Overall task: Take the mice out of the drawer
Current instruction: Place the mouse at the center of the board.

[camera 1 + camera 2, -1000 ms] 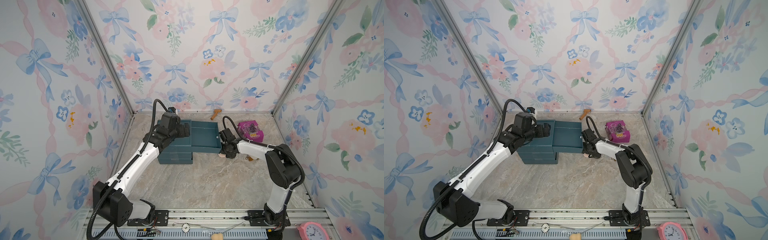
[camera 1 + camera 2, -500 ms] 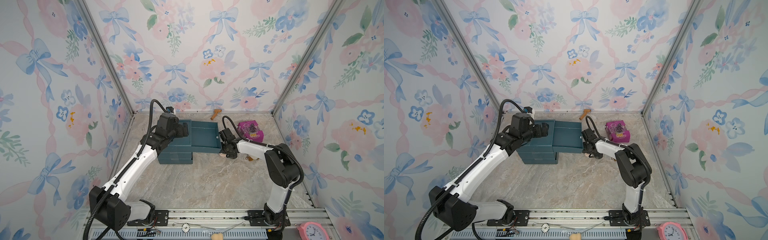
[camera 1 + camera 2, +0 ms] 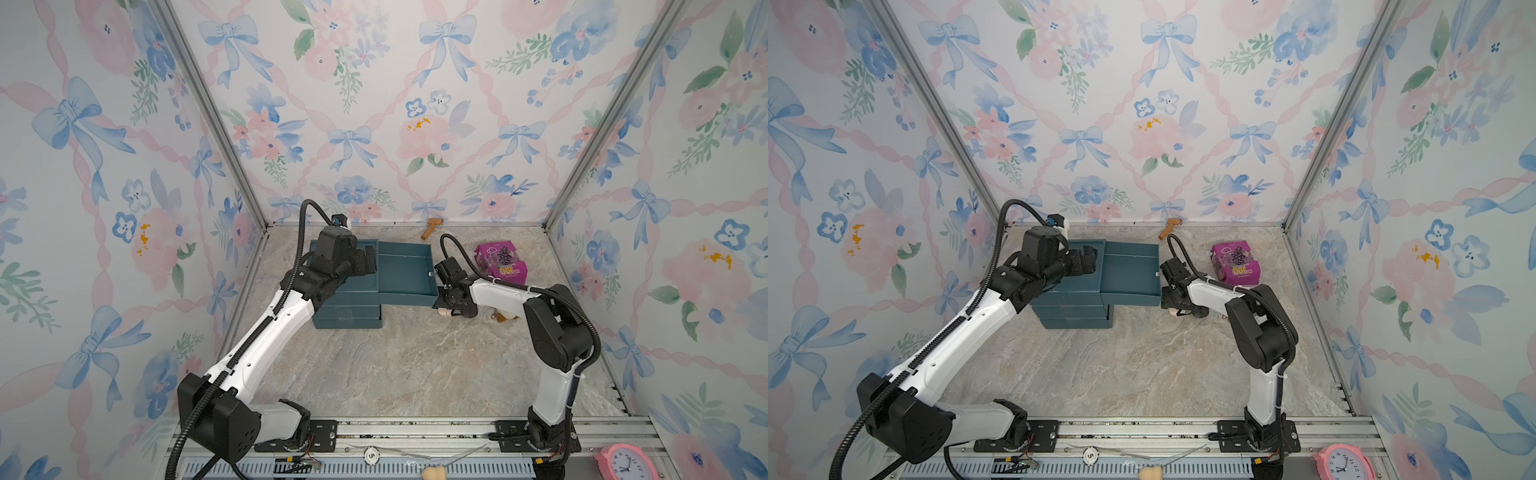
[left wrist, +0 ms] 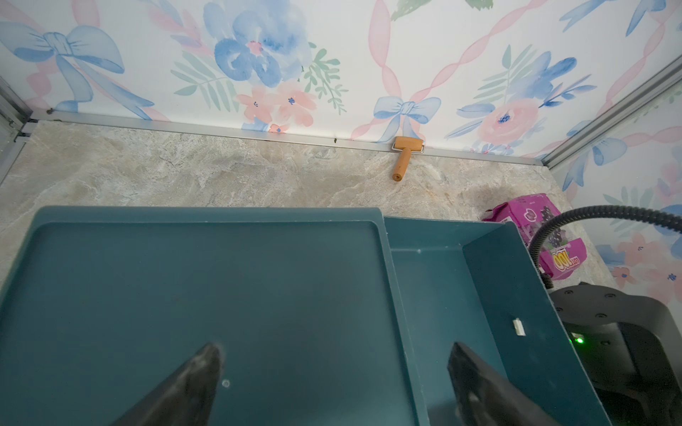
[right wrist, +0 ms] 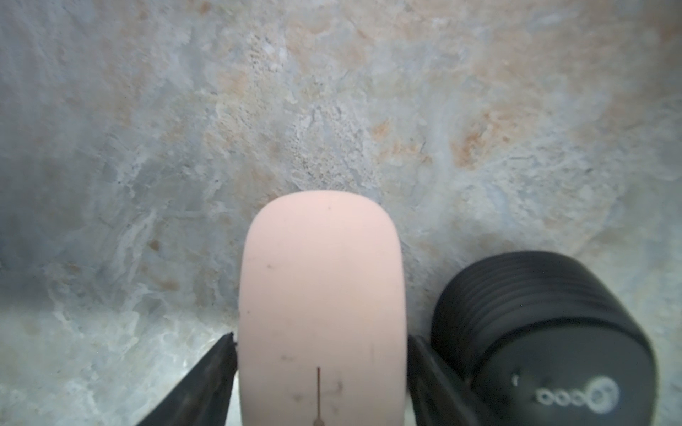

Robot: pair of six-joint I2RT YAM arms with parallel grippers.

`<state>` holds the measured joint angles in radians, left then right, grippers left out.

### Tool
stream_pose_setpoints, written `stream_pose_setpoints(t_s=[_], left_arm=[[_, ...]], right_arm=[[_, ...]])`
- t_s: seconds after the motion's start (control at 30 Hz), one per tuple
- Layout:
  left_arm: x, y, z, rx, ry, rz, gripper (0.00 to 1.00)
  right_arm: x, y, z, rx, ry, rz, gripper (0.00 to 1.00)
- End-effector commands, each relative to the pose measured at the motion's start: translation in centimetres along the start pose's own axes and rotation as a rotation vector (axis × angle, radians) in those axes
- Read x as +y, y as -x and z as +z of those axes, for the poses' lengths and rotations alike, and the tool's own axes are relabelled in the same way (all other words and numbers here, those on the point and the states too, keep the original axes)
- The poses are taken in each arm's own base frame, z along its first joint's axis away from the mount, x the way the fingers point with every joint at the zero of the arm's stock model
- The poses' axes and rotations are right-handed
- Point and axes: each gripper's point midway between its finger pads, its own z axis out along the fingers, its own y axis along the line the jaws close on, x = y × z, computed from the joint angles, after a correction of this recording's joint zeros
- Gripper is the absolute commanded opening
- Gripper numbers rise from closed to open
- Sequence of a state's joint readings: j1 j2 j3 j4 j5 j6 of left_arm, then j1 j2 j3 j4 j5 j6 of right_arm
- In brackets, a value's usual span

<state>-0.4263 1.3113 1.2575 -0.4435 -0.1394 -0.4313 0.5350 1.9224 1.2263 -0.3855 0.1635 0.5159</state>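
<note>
Straddling the pink mouse (image 5: 321, 295), my right pincer (image 5: 321, 337) has a finger (image 5: 210, 376) at each flank, the mouse's long axis running straight ahead from between them; clamped or merely touching, I cannot tell. It lies on the tabletop (image 5: 332, 110), outside the drawer (image 3: 405, 270).

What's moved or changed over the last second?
The left arm swung its shoulder slightly outward to its left; the left gripper, open, stayed over the drawer unit. The right gripper stayed low by the open drawer, jaws flanking the pink mouse on the table; whether it let go is unclear. The drawer unit, with its open drawer, shifted slightly to the left; everything else is unchanged.
</note>
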Motion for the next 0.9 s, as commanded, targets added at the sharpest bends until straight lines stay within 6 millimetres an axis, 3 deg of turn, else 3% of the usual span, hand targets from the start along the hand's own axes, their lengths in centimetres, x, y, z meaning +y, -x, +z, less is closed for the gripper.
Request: stream_pose_setpoints(t_s=[0.0, 0.17, 0.33, 0.47, 0.63, 0.7, 0.87], left_arm=[[-0.2, 0.7, -0.6, -0.030, -0.008, 0.006, 0.98], [-0.3, 1.4, -1.1, -0.047, -0.015, 0.009, 0.98], [0.3, 2.4, -1.9, -0.076, -0.010, 0.004, 0.98], [1.9, 3.9, -2.7, -0.115, 0.019, 0.008, 0.98], [6.5, 5.3, -3.7, -0.118, 0.091, -0.033, 0.98], [8.2, 5.2, -3.8, -0.099, 0.081, -0.071, 0.98], [11.9, 2.7, -2.8, 0.017, 0.063, -0.157, 0.98]], right_arm=[[0.2, -0.1, -1.2, 0.002, -0.023, -0.002, 0.74], [0.4, 1.8, -4.3, -0.055, -0.013, 0.029, 0.76], [-0.5, 3.7, -8.6, -0.132, -0.033, 0.071, 0.82], [-1.8, 4.8, -12.0, -0.195, -0.058, 0.089, 0.87], [-2.7, 5.5, -15.9, -0.253, -0.011, 0.106, 0.99], [-2.6, 5.5, -16.7, -0.262, 0.030, 0.111, 0.96], [-1.4, 5.5, -17.7, -0.261, 0.173, 0.127, 0.96]])
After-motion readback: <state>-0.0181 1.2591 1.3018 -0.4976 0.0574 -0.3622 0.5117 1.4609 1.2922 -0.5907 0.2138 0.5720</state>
